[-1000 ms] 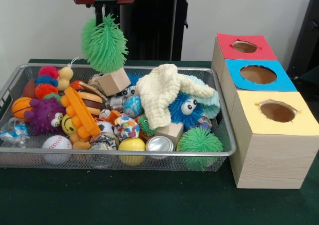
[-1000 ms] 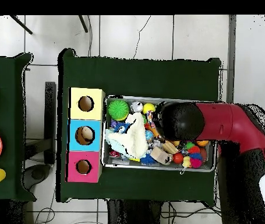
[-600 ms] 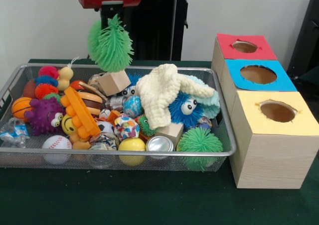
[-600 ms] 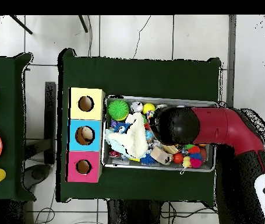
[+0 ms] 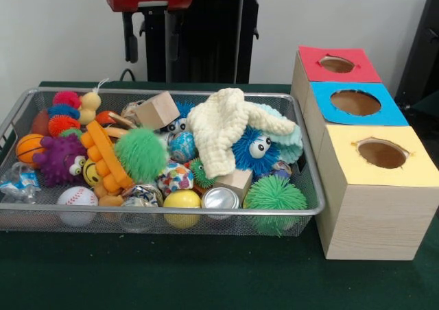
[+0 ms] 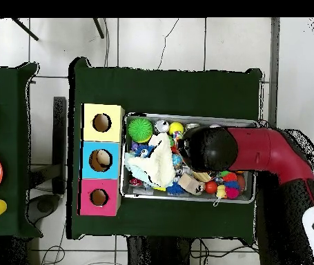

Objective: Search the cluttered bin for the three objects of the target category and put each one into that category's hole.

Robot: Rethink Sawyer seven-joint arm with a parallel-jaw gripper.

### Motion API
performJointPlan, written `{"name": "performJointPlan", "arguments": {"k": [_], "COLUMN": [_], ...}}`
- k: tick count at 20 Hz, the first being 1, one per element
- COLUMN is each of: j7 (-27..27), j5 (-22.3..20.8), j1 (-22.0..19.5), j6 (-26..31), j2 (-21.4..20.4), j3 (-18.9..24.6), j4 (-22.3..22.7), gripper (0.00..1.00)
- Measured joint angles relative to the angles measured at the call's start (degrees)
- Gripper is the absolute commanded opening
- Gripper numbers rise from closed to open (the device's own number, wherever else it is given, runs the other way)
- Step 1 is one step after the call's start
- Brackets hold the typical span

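- The tabletop point(image 5: 206, 282), covered in dark green, is carrying everything, with the wire bin point(image 5: 302, 210) as my landmark here.
- My red arm point(image 6: 263, 148) is reaching in over the bin in the overhead view, its black head covering part of the clutter.
- The wire bin is sitting on the tabletop, packed with toys, balls and blocks.
- Three wooden boxes are standing in a row just beside the bin's right end in the front view: the yellow-topped box point(image 5: 394, 169) nearest the camera, the blue-topped box point(image 5: 384, 114) in the middle, the red-topped box point(image 5: 312, 60) farthest, each with a round hole in its lid.
- A cream knitted cloth point(image 5: 219, 135) is lying draped over the clutter right of the bin's middle.
- My end effector point(image 5: 151, 39) is hanging empty above the bin's far rim, fingers spread apart and pinching nothing.
- A green fuzzy ball point(image 5: 140, 153) is lying in the bin left of centre, below my end effector, touching the orange toy point(image 5: 106, 152).
- A second green spiky ball point(image 5: 274, 195) is resting against the bin's front wall, toward the boxes.
- A blue furry googly-eyed toy point(image 5: 254, 149) is sitting just beside the cloth.
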Motion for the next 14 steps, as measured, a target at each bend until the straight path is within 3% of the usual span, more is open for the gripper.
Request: {"name": "performJointPlan", "arguments": {"k": [14], "j7": [0.00], "j5": [1.00], "j1": [-0.05], "j6": [0.01], "j2": [0.05], "j3": [-0.02], "j4": [-0.27], "gripper": [1.00]}}
